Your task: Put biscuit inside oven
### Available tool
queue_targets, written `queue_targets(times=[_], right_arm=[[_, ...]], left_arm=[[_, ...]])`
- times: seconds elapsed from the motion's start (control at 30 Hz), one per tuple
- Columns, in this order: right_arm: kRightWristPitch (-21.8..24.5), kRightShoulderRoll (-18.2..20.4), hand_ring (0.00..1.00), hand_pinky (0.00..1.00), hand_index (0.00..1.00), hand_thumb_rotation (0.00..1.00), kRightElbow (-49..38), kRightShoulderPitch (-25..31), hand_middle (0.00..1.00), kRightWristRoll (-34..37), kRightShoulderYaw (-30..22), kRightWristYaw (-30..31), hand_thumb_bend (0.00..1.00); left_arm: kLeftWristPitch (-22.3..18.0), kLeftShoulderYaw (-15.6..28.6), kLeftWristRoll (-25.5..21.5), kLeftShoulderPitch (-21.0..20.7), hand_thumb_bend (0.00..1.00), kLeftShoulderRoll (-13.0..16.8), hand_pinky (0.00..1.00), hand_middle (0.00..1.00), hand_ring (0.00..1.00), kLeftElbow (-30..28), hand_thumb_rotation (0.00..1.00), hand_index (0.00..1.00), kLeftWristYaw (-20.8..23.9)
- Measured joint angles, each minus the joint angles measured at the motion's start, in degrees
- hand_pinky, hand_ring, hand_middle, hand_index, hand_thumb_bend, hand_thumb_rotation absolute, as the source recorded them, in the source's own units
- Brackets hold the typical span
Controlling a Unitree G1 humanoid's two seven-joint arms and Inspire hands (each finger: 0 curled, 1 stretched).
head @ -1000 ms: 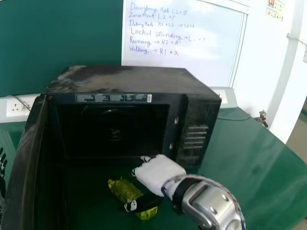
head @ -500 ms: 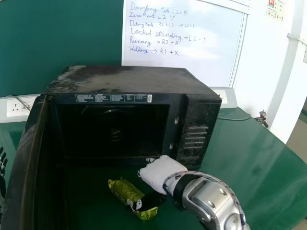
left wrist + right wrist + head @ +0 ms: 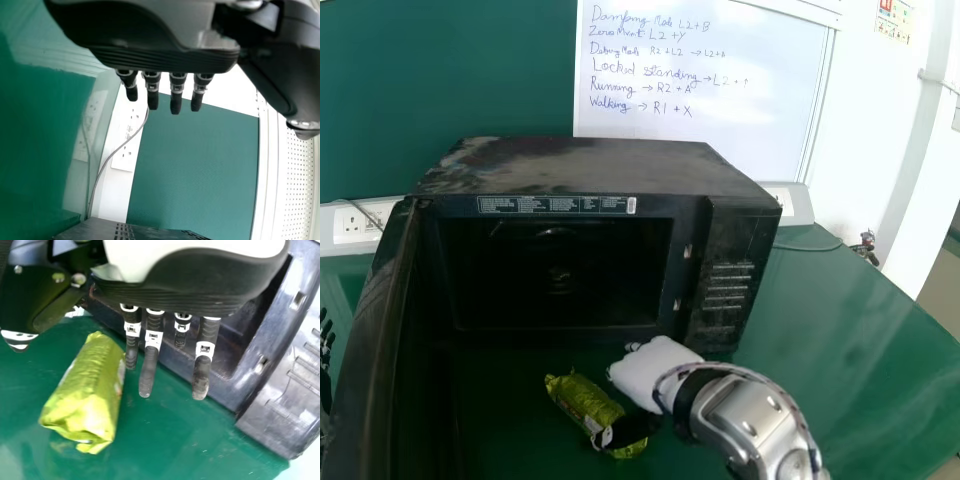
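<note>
On the green table, the biscuit packet lies beside the right hand.

The left hand has its fingers straight, its thumb set apart. Beyond are a green board, a white socket panel with a grey cable running across it, a white perforated panel, the glossy green tabletop and part of the dark, vented oven.
</note>
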Motion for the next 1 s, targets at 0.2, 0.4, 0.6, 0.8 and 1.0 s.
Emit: queue_targets(times=[0.2,0.4,0.6,0.8,1.0], right_arm=[[0.7,1.43,0.48,0.34,0.8,0.72,-0.01,0.9,0.62,-2.09,1.86,0.23,0.99],[1.26,2.96,0.49,0.36,0.8,0.69,-0.01,2.39,0.63,-5.47,3.26,-0.62,0.99],[1.71,4.1,0.51,0.38,0.82,0.71,0.77,2.5,0.65,-6.38,4.34,0.68,0.99],[1.28,4.15,0.51,0.38,0.81,0.7,2.24,2.48,0.63,-6.64,5.01,0.92,0.99],[1.32,4.32,0.59,0.44,0.82,0.7,2.99,2.54,0.7,-7.7,5.77,1.25,0.97]], left_arm=[[0.0,-0.06,0.01,0.01,1.0,-0.01,0.84,0.92,0.9,-0.07,0.76,0.96,0.18],[0.0,-0.16,0.02,0.14,1.0,-0.07,0.84,0.92,0.9,-0.4,0.77,0.97,0.17],[0.19,-0.21,0.04,0.35,1.0,-0.26,0.84,0.91,0.9,-1.49,0.75,0.96,0.64],[0.27,-0.21,0.06,0.46,1.0,-0.49,0.84,0.91,0.89,-1.85,0.76,0.96,0.76],[0.33,-0.21,0.05,0.53,0.99,-0.55,0.84,0.92,0.9,-1.98,0.77,0.96,0.75]])
